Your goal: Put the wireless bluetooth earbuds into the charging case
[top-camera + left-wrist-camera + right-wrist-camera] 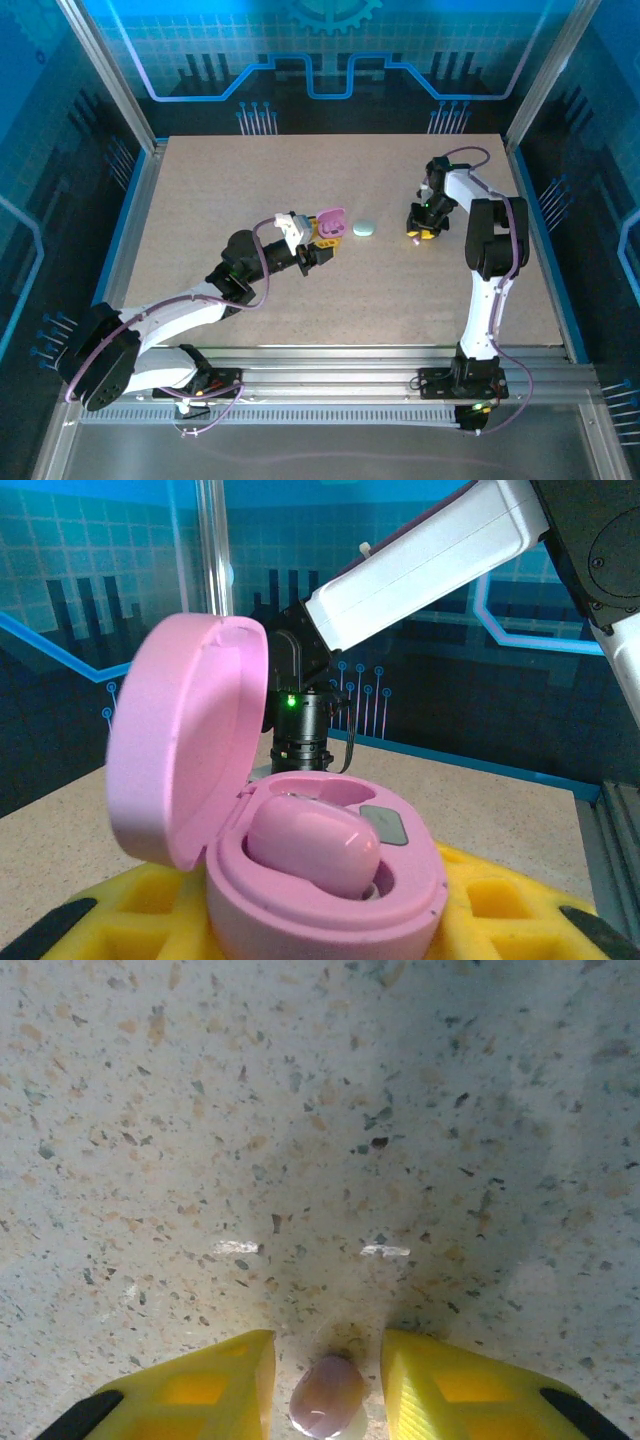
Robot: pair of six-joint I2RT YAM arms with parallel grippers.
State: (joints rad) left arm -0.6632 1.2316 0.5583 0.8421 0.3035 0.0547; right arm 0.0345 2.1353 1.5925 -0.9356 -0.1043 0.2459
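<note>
Right wrist: pink earbud (pixel 327 1397) sits between fingers of right hand (pixel 328 1360), slim gaps both sides, not yet pinched. Left hand (pixel 322 241) clamps open pink charging case (pixel 330 220), well apart leftward.

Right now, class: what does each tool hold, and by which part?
Left tool grips the open pink charging case by its base. Right tool straddles a pink earbud, not visibly clamped.
</note>
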